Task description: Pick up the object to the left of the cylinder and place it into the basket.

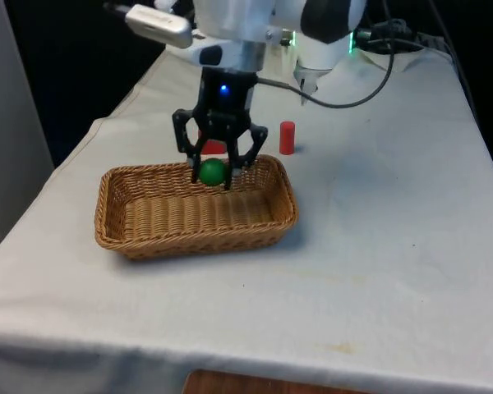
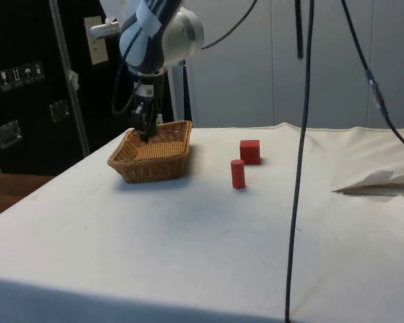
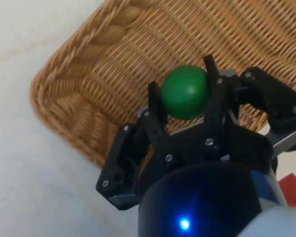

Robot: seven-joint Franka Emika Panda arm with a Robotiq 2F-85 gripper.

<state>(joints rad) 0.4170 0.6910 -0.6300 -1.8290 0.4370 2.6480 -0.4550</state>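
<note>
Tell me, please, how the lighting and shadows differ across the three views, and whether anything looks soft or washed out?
Front view: even overhead light, with a faint shadow under the basket. Side view: bright wall behind and dim cabinets; the red cylinder and red cube cast soft shadows. Wrist view: the green ball in the gripper is evenly lit; the white cloth looks washed out.

You see: green ball [image 1: 212,171]; tan woven basket [image 1: 148,234]; red cylinder [image 1: 287,138]; red cube [image 2: 250,151]; white cloth [image 1: 378,246]; black gripper [image 1: 214,176].

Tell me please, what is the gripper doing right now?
Gripper: closed on the green ball, held over the basket.
</note>
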